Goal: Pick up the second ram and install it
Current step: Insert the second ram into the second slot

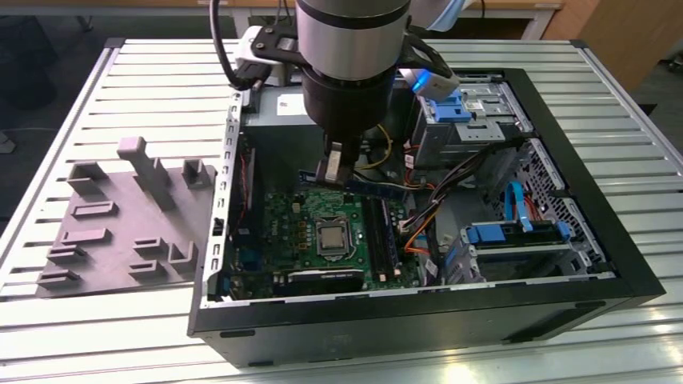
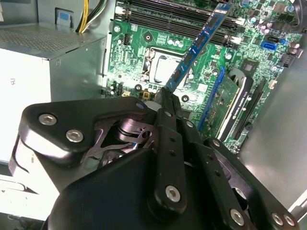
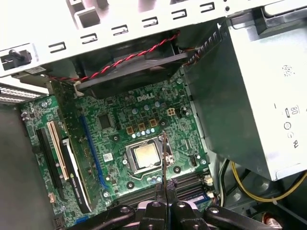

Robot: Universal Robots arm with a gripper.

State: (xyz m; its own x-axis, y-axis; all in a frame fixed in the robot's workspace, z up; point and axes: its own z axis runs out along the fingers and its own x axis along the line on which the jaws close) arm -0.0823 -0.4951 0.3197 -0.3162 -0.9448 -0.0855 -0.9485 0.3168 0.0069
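The second ram is a thin blue stick with a row of black chips. It hangs level above the green motherboard inside the open computer case. My gripper is shut on the stick between its ends. In the second wrist view the ram slants out from the fingers over the processor socket towards the long black slots. In the first wrist view the ram shows edge-on above the socket, near the slots.
A grey plastic block with upright posts lies on the slatted table at the exterior view's left. Inside the case are the power supply, blue drive cages, orange cables, an expansion card and a fan.
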